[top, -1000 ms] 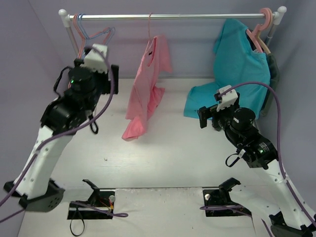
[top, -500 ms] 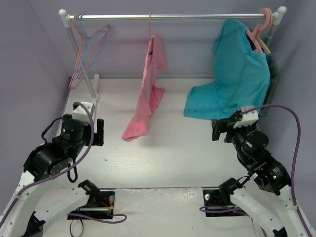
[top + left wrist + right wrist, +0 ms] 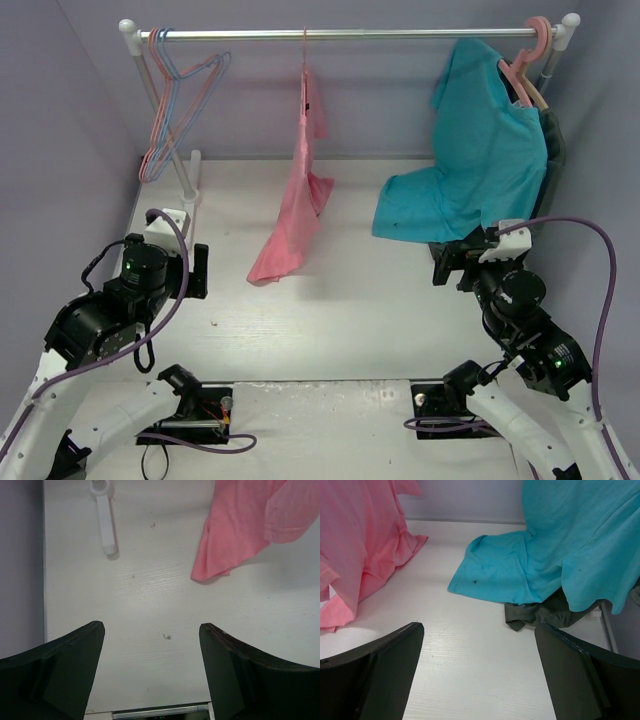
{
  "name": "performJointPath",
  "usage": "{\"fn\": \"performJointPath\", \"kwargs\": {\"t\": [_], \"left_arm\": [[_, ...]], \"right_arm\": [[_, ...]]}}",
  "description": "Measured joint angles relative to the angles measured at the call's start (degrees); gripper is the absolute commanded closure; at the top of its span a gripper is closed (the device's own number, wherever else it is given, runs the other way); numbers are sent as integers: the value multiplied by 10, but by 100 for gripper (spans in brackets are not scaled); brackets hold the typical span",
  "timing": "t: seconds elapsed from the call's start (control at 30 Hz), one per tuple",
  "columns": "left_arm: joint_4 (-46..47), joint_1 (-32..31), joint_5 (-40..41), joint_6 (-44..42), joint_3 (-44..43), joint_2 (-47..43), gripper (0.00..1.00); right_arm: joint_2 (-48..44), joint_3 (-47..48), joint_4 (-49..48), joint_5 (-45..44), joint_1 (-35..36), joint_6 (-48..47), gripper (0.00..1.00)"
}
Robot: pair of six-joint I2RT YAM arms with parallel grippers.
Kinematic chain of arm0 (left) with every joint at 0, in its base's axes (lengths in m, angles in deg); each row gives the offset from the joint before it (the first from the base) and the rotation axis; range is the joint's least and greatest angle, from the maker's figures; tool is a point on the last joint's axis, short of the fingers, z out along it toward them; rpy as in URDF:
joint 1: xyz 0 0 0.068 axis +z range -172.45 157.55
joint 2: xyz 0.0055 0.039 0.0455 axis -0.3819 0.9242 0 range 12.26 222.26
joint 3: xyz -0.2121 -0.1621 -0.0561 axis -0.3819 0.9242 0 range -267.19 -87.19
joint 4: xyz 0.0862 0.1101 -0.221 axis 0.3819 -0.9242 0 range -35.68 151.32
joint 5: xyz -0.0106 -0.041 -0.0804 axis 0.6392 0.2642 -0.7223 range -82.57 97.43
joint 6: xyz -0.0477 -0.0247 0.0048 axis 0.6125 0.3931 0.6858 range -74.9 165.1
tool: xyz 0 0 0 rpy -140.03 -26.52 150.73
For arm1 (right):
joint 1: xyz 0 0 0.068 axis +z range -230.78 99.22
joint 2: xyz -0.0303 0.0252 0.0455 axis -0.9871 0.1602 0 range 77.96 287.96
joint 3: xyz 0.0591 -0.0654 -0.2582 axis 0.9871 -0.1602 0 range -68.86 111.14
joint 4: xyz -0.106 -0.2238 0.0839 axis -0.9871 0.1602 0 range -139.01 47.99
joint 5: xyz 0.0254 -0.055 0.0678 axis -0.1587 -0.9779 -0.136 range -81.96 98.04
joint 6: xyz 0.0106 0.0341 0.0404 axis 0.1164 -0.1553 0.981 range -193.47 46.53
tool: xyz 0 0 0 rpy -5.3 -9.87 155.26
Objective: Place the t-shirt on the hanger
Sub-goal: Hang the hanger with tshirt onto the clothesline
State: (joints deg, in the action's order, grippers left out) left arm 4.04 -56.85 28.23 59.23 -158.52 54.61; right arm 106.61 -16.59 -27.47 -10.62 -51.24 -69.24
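- The pink t-shirt (image 3: 298,190) is seen hung edge-on near the middle of the rail (image 3: 420,33), on the thin pink hanger (image 3: 304,50), whose hook is looped over the rail.
- The t-shirt's lower end is gathered on the white tabletop (image 3: 350,300).
- The left tool (image 3: 152,630) is held high over the tabletop, near-left of the t-shirt, with its jaws spread wide and nothing gripped.
- The right tool (image 3: 477,627) is held high at the right, jaws likewise spread wide and empty, pointed toward a teal shirt (image 3: 560,545) and a dark cloth (image 3: 540,612) beneath it.
- Spare hangers (image 3: 158,130) are hung at the rail's left end.
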Motion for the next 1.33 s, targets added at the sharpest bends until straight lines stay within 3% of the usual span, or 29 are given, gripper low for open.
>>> {"fn": "performJointPath", "kwargs": {"t": [1.33], "left_arm": [[5, 0, -17, -2, 0, 52, 23]], "right_arm": [[31, 0, -15, -10, 0, 2, 0]]}}
